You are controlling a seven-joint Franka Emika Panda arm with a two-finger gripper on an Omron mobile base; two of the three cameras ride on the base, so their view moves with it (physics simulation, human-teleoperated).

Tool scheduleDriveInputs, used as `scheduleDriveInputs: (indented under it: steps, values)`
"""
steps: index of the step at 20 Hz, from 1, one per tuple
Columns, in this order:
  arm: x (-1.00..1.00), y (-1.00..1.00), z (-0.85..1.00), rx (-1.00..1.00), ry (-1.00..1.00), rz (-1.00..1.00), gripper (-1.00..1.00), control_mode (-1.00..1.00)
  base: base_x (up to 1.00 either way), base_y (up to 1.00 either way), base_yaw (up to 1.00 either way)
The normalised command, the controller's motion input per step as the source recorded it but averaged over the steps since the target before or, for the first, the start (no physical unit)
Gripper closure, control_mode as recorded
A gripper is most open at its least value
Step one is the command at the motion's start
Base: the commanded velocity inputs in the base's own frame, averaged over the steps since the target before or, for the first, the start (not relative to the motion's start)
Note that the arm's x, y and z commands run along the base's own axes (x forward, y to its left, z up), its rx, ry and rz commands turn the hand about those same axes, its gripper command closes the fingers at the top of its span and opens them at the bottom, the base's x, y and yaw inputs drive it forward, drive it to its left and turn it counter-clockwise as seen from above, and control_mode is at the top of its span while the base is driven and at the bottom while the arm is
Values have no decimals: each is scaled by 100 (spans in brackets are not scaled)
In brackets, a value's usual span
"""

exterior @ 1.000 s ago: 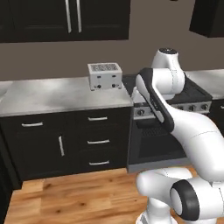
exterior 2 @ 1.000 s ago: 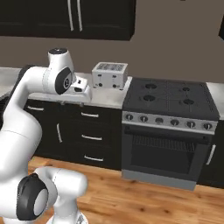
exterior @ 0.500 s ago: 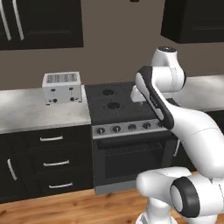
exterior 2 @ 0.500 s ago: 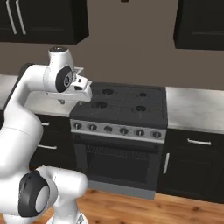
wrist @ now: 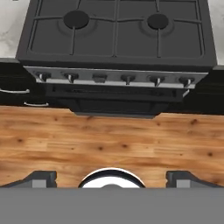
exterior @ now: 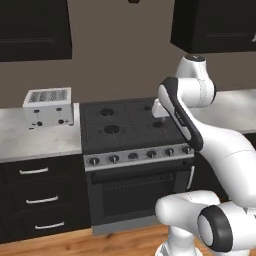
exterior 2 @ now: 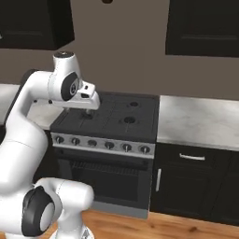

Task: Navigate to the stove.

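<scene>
As seen across the kitchen, left to right:

Toaster (exterior: pixel 48 107): far left on the desk (exterior: pixel 35 142), just beside the range, well clear of the arm.

Stove (exterior: pixel 132 150): black gas range, dead ahead of the base, near centre in both base views, between dark cabinets; long axis running left to right along the wall.

Knob row (wrist: pixel 114 78): facing the robot, square-on in the hand view.

Fingers (wrist: pixel 112 178): spread well apart, holding nothing, hovering over the floor in front of the stove.

Bearing: stove directly forward and below; wooden floor (wrist: pixel 109 140) between base and oven door.

Progress: likely nearly arrived, little more than a short forward approach left.
</scene>
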Motion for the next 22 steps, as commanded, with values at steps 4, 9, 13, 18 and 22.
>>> scheduleDriveInputs:
  steps: [4, 9, 13, 18, 22]
  values:
    - [0, 0, 0, 0, 0, 0, -100, 100, 97, 1, 0]
    - [0, 0, 0, 0, 0, 0, -100, 100, 87, 0, 0]
    - [0, 0, 0, 0, 0, 0, -100, 100, 48, 0, 0]
    - [0, 0, 0, 0, 0, 0, -100, 100, 25, 1, 0]
    - [0, 0, 0, 0, 0, 0, -100, 100, 86, 6, 0]
